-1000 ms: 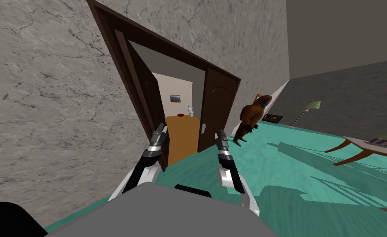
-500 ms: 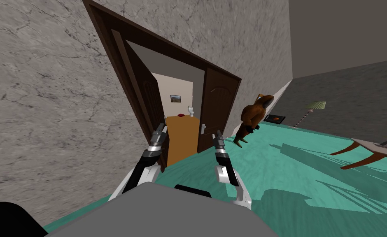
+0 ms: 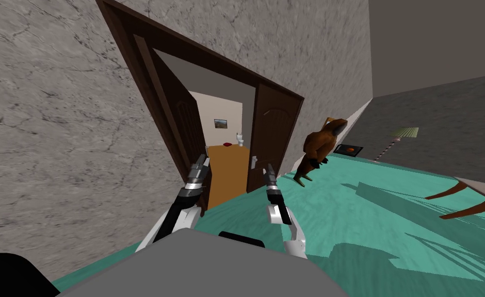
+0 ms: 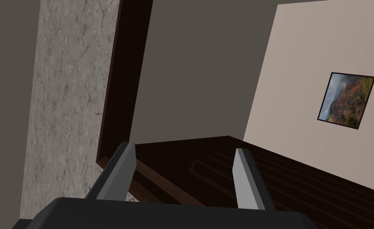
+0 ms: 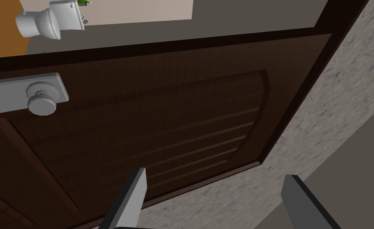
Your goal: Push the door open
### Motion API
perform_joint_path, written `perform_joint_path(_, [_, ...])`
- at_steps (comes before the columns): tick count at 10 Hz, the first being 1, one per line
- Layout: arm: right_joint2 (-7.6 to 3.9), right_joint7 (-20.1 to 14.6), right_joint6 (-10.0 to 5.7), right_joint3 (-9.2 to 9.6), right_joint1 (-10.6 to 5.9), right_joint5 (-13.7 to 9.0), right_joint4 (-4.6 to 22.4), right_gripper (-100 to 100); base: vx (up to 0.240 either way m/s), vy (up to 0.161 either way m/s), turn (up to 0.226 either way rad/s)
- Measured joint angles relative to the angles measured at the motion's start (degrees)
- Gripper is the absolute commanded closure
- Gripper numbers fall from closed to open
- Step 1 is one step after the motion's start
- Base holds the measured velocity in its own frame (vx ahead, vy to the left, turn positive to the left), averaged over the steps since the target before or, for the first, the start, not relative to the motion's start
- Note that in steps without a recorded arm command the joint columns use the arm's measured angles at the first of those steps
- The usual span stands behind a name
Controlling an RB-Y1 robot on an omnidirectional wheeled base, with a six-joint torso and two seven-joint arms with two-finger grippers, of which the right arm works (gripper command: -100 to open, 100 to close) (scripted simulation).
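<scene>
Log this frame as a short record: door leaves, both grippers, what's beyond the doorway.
Doorway: double, dark brown
Left leaf: swung inward
Right leaf: about in line with frame, grey knob
Left gripper: open, by left leaf
Right gripper: open, facing right leaf, contact unclear
Beyond: white toilet

**Double door [image 3: 270, 129] — dark brown, partly open**
Two leaves hang in a dark frame [image 3: 210, 61] set in a grey, stone-textured wall [image 3: 55, 129]. The left leaf [image 3: 186, 126] is swung away into the room beyond, leaving a clear gap in the middle. The right leaf [image 5: 162, 119] stands upright at or near the plane of the frame. It carries a raised, arch-topped panel with vertical grooves, and at its free edge a grey plate [image 5: 7, 95] with a round grey knob [image 5: 41, 104].
</scene>
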Motion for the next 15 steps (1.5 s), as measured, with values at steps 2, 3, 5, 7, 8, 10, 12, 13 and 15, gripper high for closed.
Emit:
perform_joint_path(2, [0.19,0.1,0.29,0.38,-1.6,0.2,2.7,-100,0.043,-0.049,0.028])
perform_joint_path(3, [0.05,0.1,0.1,0.49,-2.69,0.2,4.4,-100,0.038,-0.039,0.024])
perform_joint_path(5, [-0.31,-0.2,-0.15,0.78,-3.81,0.2,6.7,-100,0.033,-0.05,0.029])
perform_joint_path(7, [-0.23,-0.3,-0.38,0.88,-5.92,0.2,9.9,-100,0.046,-0.054,0.032])
perform_joint_path(8, [-0.2,-0.2,-0.58,0.95,-6.56,0.3,11.4,-100,0.038,-0.071,0.031])
perform_joint_path(10, [-0.24,-0.3,-0.74,1.19,-8.2,0.3,14.4,-100,0.035,-0.062,0.03])
perform_joint_path(12, [-0.37,-0.5,-1.26,1.48,-10.82,0.4,18.5,-100,0.06,-0.072,0.045])
perform_joint_path(13, [-0.52,-0.7,-1.09,1.61,-11.38,0.4,19.7,-100,0.051,-0.063,0.038])
perform_joint_path(15, [-0.51,-0.8,-1.1,1.87,-12.97,0.4,22.6,-100,0.036,-0.055,0.028])
